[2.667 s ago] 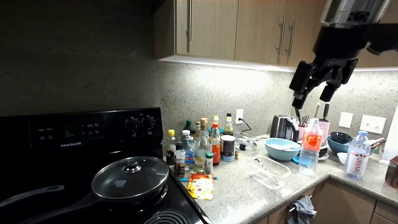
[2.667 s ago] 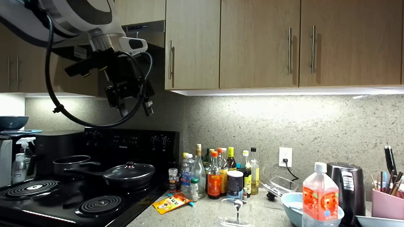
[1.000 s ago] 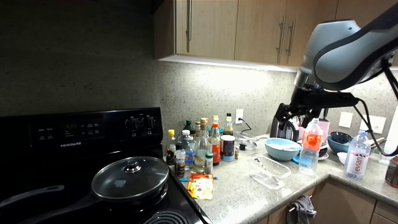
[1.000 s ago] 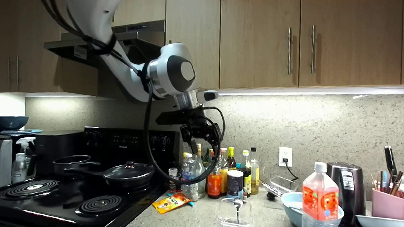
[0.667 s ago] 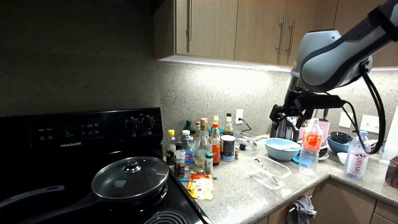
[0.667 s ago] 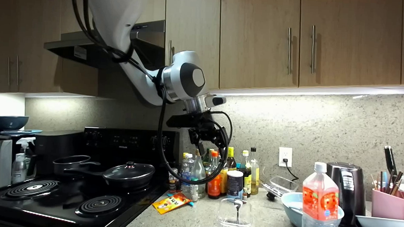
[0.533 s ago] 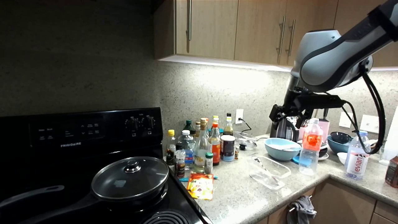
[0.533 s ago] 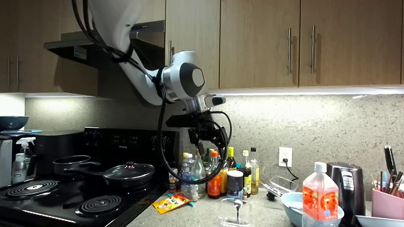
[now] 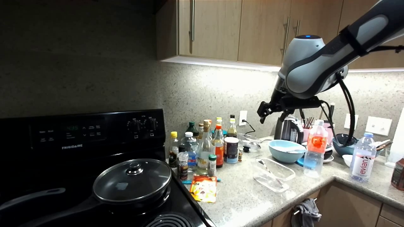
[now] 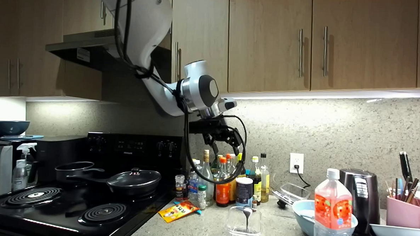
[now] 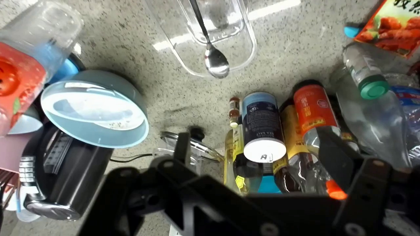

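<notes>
While hanging well above a crowded kitchen counter (image 9: 240,192), holds the jaws of a black gripper (image 11: 254,139) wide apart. Looking down in the wrist view, shows a dark-blue sea salt canister (image 11: 264,126) between and below those jaws, untouched, with its white lid (image 11: 264,150) facing them. Just beside the canister, shows a tiny reddish bottle (image 11: 234,109) on one side and a yellow-labelled bottle (image 11: 293,131) on the other, then a red-labelled bottle (image 11: 313,106). Past these, includes a green-capped jar (image 11: 364,70) near an orange food packet (image 11: 392,31). On the opposite side, includes a pale-blue bowl (image 11: 101,135) next to a black kettle (image 11: 77,177). Near the top edge of the wrist view, shows a spoon (image 11: 218,62) lying across a clear plastic container (image 11: 252,46). Farthest out, in an exterior view, shows a glass-lidded pan (image 9: 126,186) on a black stove (image 9: 104,135), well apart from the gripper.
</notes>
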`<state>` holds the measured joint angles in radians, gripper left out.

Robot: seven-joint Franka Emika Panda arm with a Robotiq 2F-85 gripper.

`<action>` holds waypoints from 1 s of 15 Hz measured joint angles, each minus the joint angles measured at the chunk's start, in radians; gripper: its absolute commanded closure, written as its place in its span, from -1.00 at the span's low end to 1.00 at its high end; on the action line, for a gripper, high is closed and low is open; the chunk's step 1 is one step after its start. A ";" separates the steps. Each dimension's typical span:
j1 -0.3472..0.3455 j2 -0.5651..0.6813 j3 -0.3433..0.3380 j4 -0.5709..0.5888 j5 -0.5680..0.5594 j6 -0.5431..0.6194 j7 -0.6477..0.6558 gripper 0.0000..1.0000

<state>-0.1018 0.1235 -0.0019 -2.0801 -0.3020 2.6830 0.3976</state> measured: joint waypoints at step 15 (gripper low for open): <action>0.022 0.303 -0.102 0.178 0.197 -0.108 -0.065 -1.00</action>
<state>-0.0801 0.4261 -0.1040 -1.9022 -0.1049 2.5746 0.3325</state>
